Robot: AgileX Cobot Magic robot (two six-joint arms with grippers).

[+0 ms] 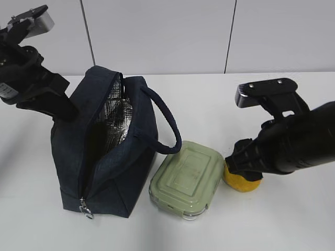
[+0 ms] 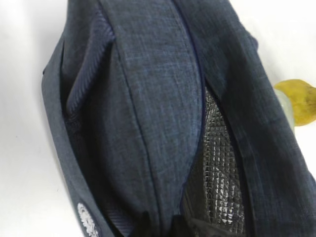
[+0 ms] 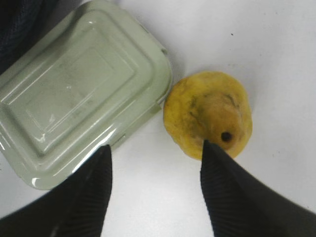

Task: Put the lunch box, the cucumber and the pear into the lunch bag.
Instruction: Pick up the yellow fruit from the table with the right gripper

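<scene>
The navy lunch bag [image 1: 112, 157] stands at the left, unzipped, with its silver foil lining [image 1: 118, 117] showing. My left gripper [image 1: 67, 111] is at the bag's far left rim. In the left wrist view it [image 2: 158, 224] is shut on a fold of the bag's fabric [image 2: 148, 123]. The pale green lunch box [image 1: 186, 180] lies flat just right of the bag. The yellow pear [image 1: 242, 182] touches the box's right side. My right gripper [image 3: 156, 146] hangs open well above the table, one finger over the lunch box [image 3: 79, 94], the other over the pear [image 3: 207, 111]. The cucumber is out of view.
The bag's padded loop handle [image 1: 167, 123] arches toward the lunch box. The zipper's ring pull [image 1: 86, 210] hangs at the bag's near corner. The white table [image 1: 282, 225] runs back to a pale wall. The pear also shows in the left wrist view [image 2: 298, 98].
</scene>
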